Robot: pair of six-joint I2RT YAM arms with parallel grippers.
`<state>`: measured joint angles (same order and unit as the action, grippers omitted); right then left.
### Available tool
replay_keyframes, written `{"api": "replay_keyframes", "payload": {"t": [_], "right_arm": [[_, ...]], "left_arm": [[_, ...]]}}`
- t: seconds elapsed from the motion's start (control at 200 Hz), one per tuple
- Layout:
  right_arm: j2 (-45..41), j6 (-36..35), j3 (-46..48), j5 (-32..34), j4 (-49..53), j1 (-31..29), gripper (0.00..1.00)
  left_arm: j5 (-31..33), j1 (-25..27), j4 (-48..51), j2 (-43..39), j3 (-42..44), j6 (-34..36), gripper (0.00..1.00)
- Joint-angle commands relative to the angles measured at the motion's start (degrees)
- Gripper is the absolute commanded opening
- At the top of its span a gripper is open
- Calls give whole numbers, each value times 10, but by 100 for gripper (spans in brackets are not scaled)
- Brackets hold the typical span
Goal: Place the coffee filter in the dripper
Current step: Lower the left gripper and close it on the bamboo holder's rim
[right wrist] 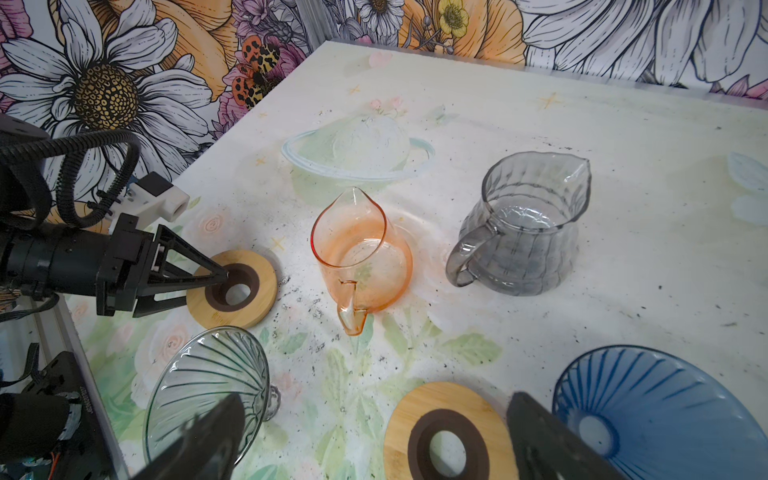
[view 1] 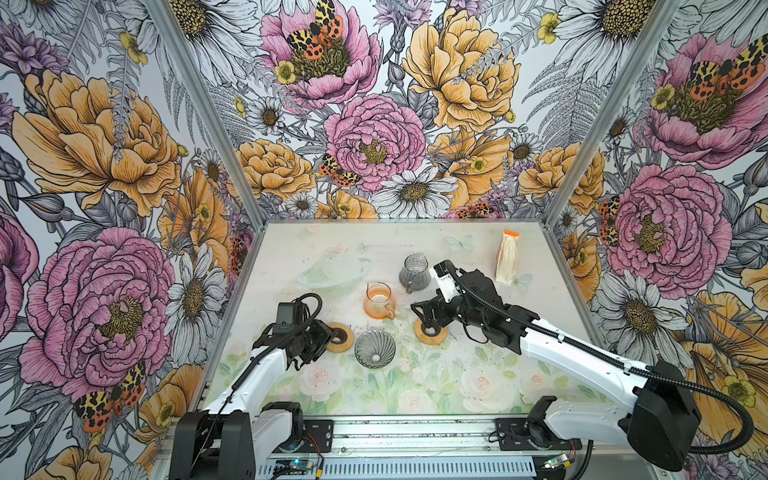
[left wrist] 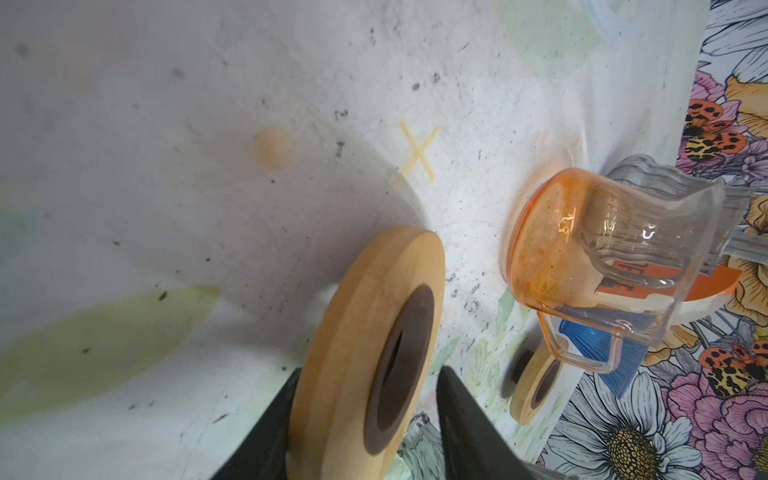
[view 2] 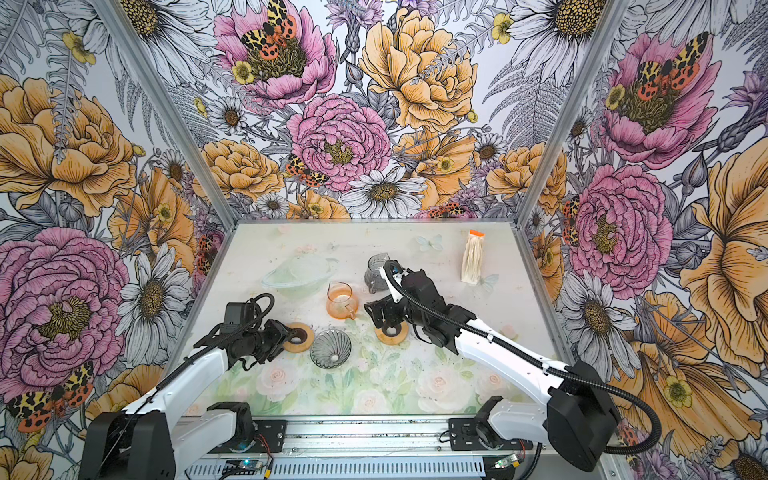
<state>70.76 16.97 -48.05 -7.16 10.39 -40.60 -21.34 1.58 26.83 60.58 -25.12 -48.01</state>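
Straddling a wooden ring's (view 1: 340, 337) rim with the left gripper (right wrist: 224, 275) (clamped or merely around it: cannot tell). Hovering the right gripper (view 1: 420, 316), spread wide, over the other ring (view 1: 436, 337). Leaving the coffee filter pack (view 1: 508, 258) far right on the worktop (view 1: 457, 386), well apart from the grey dripper (view 1: 375, 348).

Floral table (view 1: 457, 386) with 2 wooden rings (view 1: 340, 337), orange jug (view 1: 378, 301), grey jug (view 1: 414, 272), clear dripper (view 1: 375, 348), blue dripper (right wrist: 665, 415), filter pack (view 1: 508, 257).

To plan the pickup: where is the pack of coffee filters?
In a top view the pack of coffee filters is at the far right of the table, right of the grey jug.
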Motion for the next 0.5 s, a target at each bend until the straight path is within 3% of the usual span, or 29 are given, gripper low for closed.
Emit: {"api": "replay_keyframes", "payload": {"t": [0.0, 0.25, 0.495], "right_arm": [[5, 5, 4, 9, -17, -4, 100], [13, 4, 2, 8, -18, -4, 100], [15, 4, 2, 9, -22, -4, 100]], "left_arm": [[-12, -6, -19, -8, -6, 3, 49], [-14, -9, -33, -11, 3, -5, 40], [-10, -16, -37, -19, 8, -11, 37]]}}
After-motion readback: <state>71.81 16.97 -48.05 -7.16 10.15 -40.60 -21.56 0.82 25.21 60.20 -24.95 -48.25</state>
